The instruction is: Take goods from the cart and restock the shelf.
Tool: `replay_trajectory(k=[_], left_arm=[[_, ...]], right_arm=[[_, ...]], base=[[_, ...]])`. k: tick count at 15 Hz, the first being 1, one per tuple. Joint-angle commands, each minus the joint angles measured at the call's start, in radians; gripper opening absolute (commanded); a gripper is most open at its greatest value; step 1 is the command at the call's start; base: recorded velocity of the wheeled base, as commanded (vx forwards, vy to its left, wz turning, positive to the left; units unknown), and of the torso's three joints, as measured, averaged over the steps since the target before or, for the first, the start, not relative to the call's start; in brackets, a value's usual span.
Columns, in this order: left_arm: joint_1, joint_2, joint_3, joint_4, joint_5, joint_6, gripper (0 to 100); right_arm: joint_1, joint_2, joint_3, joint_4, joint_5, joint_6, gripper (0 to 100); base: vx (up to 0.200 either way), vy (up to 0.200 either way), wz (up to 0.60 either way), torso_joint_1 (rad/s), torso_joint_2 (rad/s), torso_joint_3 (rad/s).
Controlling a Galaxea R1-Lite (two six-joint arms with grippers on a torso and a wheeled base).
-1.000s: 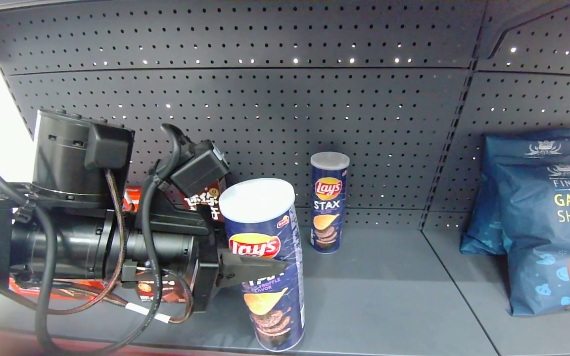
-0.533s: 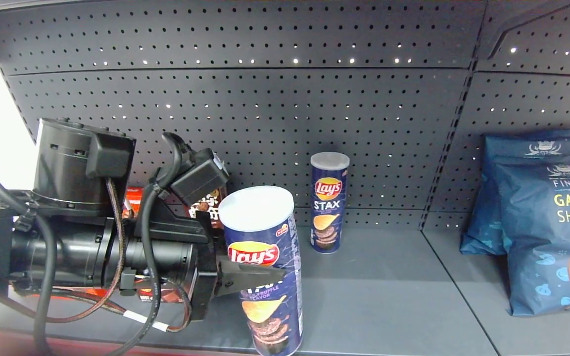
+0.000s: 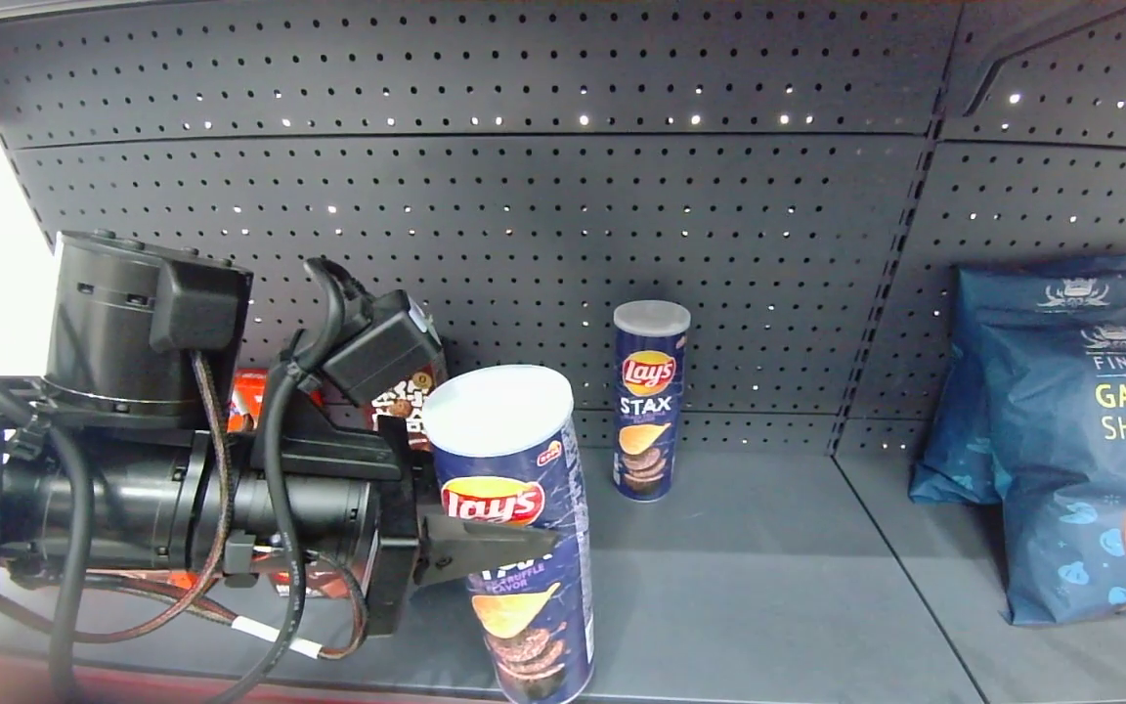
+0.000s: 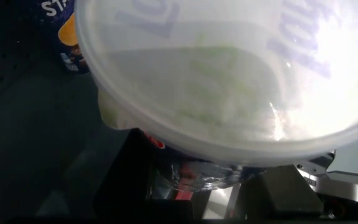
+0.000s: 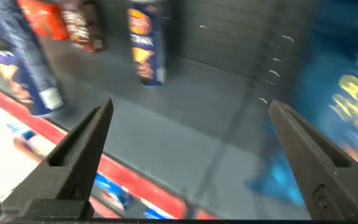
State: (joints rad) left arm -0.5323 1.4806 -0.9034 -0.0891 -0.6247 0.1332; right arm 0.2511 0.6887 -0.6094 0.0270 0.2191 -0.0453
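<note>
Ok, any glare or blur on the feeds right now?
Head view: crisp, shelf evenly lit, a blown-out white patch at the left edge. Left wrist view: the held can, lid toward the lens, is out of focus with strong glare on the lid. Right wrist view: smeared, the blue bags worst, the rear can less.

I count two chip cans: the near can [image 3: 514, 548] and the far can [image 3: 649, 401], both dark blue with pale lids. There are two blue snack bags, the front bag [image 3: 1091, 469] and the rear bag [image 3: 1042, 293]. One shelf [image 3: 768, 567] carries them. The red and brown boxes [image 3: 405, 403] are partly hidden behind my arm, so I cannot number them.
</note>
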Motion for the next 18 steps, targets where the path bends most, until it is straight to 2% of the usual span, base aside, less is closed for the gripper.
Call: replay_trajectory(k=[1,3,6,9,11,18], left_arm=[[0.009,-0.002,-0.003,-0.001,0.0,0.0,0],[0.009,-0.002,-0.003,-0.001,-0.001,0.0,0],[0.023,-0.005,-0.002,-0.003,-0.012,0.0,0],[0.028,-0.01,0.0,-0.003,-0.021,-0.001,0],[0.028,-0.011,0.0,-0.003,-0.021,-0.001,0],[0.026,-0.011,0.0,-0.003,-0.023,-0.001,0]], right_arm=[[0.093,0.291,-0.072,-0.136,0.043,-0.005,100],[0.103,0.368,-0.076,-0.214,0.088,-0.007,100],[0.146,0.519,-0.109,-0.299,0.114,-0.005,100],[0.146,0.643,-0.125,-0.392,0.121,-0.03,100],[0.139,0.727,-0.128,-0.51,0.18,-0.034,100],[0.089,0.917,-0.219,-0.651,0.384,-0.057,100]], base=[[0.0,0.0,0.0,0.0,0.0,0.0],[0.0,0.0,0.0,0.0,0.0,0.0],[0.0,0.0,0.0,0.0,0.0,0.0],[0.0,0.0,0.0,0.0,0.0,0.0],[0.0,0.0,0.0,0.0,0.0,0.0],[0.0,0.0,0.0,0.0,0.0,0.0]])
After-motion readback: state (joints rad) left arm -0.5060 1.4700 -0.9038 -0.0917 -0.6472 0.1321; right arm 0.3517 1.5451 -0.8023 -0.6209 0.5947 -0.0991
